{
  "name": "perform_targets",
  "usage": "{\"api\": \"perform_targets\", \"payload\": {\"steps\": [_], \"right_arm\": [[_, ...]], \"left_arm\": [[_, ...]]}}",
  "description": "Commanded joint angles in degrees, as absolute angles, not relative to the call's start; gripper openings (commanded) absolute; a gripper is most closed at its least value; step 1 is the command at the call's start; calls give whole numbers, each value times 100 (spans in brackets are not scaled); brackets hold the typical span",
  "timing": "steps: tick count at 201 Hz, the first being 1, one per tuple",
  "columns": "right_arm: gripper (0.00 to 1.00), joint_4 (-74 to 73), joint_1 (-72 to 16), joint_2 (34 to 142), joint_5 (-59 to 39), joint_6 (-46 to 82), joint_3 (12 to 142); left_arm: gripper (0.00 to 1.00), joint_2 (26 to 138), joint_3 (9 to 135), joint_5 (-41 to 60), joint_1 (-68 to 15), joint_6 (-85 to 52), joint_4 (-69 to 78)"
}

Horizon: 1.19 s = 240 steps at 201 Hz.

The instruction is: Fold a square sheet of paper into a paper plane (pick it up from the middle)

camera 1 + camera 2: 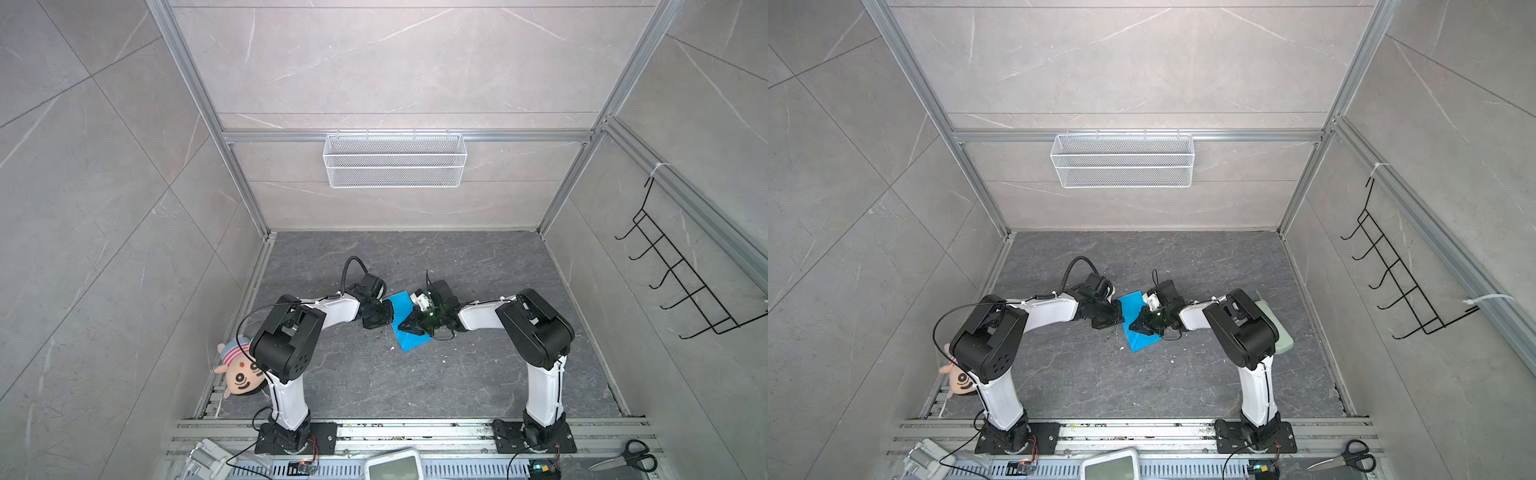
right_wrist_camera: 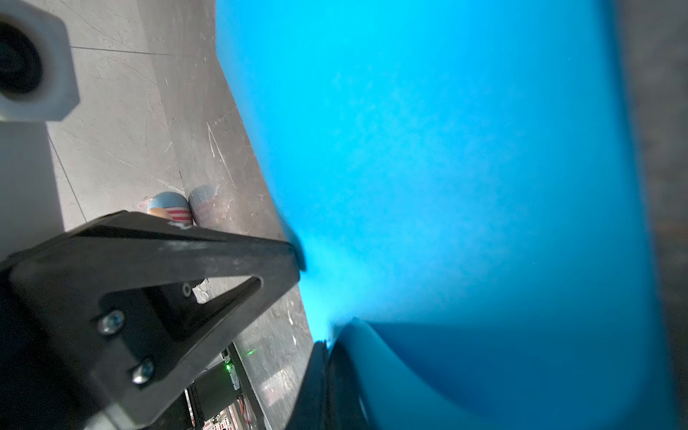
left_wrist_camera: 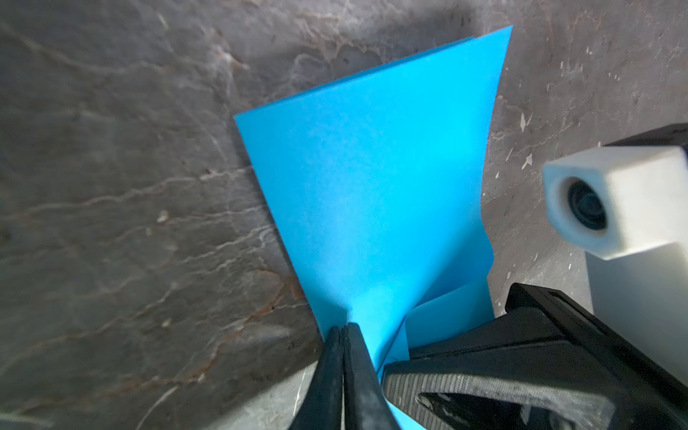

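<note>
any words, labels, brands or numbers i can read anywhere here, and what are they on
No text can be read in any view.
bright sky-blue paper sheet: plain, unmarked.
white device with a pale screen: nothing legible on the screen.
small circuit board at the front rail: any print is too small to read.
plush doll with a striped cap: a drawn face only, no letters.

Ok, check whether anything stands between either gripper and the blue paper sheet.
Nothing visible does: the left gripper and the right gripper are each shut on the square sheet of paper itself.
</note>
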<state>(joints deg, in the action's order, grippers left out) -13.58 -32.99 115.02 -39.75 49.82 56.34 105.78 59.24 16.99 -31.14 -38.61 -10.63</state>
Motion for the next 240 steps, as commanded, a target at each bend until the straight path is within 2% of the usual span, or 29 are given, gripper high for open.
{"api": "perform_targets", "payload": {"steps": [1, 88, 161, 183, 211, 240], "right_arm": [[6, -1462, -3318, 11646, -3727, 5042, 5531], [7, -1201, -3322, 11654, -3597, 4900, 5533], [30, -998, -3320, 11638, -3552, 4824, 5537], [32, -941, -3331, 11628, -3526, 4792, 5546], [30, -889, -3318, 11637, -3483, 4776, 5555], [17, -781, -3321, 11636, -3419, 4731, 5563]], "left_arm": [[9, 10749, 6029, 1570, -3116, -3840, -1415], [10, 10606, 6155, 1529, -3116, -3762, -1573], [21, 10010, 6264, 984, -2914, -3929, -2211], [24, 9787, 6142, 938, -2868, -3922, -2230], [24, 9574, 5945, 1309, -2887, -3955, -1852], [20, 9488, 5873, 1609, -3086, -3942, -1532]]}}
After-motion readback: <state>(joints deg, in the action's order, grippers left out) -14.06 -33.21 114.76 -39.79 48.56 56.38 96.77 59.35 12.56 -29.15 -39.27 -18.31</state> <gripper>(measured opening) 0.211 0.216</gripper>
